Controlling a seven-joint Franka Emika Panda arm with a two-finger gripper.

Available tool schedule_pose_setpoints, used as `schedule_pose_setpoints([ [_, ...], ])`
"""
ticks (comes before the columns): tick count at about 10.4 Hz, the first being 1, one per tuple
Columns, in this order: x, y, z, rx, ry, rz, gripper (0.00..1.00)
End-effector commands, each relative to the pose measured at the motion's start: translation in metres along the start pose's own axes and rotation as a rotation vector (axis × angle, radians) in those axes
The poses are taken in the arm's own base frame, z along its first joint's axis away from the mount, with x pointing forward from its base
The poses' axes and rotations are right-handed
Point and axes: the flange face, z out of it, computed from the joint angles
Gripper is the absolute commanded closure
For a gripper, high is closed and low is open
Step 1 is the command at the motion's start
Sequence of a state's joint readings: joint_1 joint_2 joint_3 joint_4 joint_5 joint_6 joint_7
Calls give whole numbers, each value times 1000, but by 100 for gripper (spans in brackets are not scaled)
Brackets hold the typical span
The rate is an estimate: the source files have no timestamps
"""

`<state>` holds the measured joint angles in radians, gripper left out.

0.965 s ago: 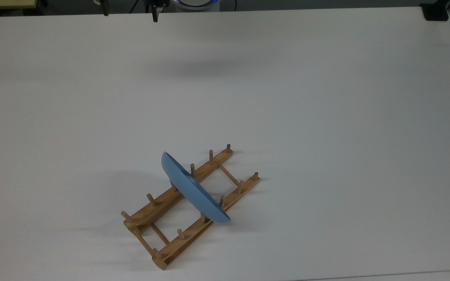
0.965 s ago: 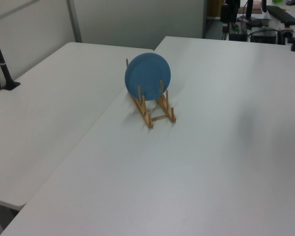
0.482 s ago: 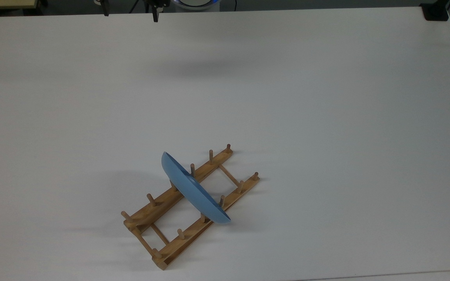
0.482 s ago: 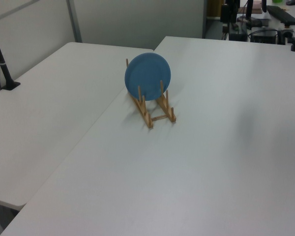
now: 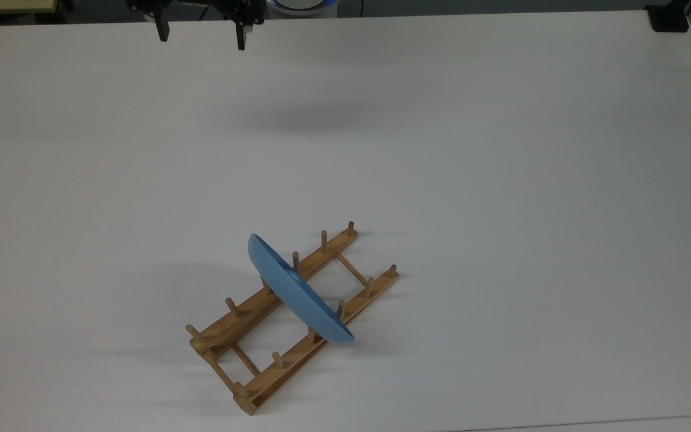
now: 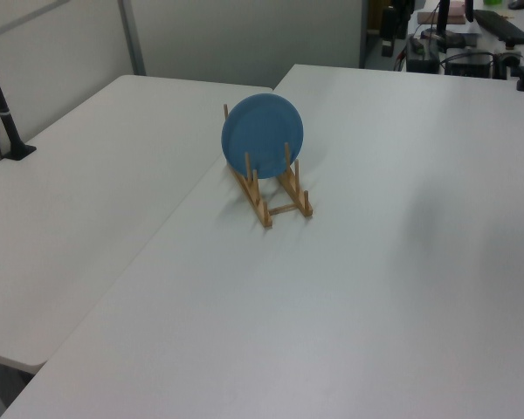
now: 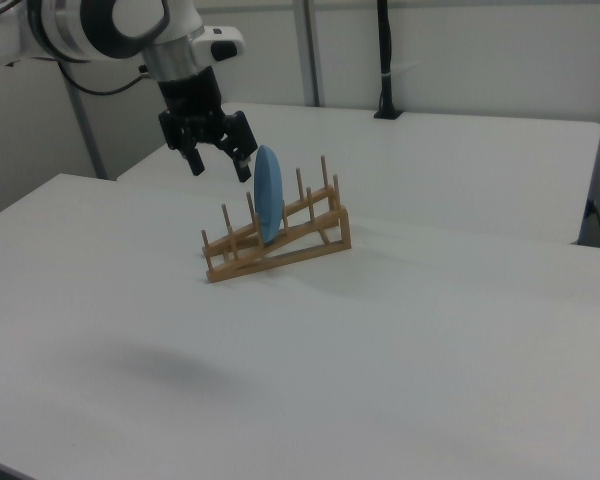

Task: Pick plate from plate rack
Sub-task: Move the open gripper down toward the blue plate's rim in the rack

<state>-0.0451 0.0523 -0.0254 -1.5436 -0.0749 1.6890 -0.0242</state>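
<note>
A broad white table (image 5: 501, 180) fills the top view. Low and centre in it, the round light-blue plate (image 5: 297, 294) stands on edge between pegs of the light-brown wooden plate rack (image 5: 261, 354), untouched. At the upper left the black two-finger gripper (image 5: 200, 33), spread wide and empty, now reaches further into frame than half a second ago, so the approach is beginning.

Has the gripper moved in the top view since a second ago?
Yes. The gripper has come further into the top view, down from the top edge over the table, toward the plate rack.
</note>
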Motion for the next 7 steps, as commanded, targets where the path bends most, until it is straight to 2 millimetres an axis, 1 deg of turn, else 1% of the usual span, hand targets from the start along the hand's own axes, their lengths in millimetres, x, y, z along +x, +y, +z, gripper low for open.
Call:
schedule_pose_setpoints([
  [1,26,-4,9,-3,118,-18,0],
  [2,36,-4,16,-14,160,-21,0],
  [4,49,-4,19,-45,227,-32,0],
  [6,69,-4,25,-54,294,-29,0],
  [7,80,-7,32,-53,316,-34,0],
])
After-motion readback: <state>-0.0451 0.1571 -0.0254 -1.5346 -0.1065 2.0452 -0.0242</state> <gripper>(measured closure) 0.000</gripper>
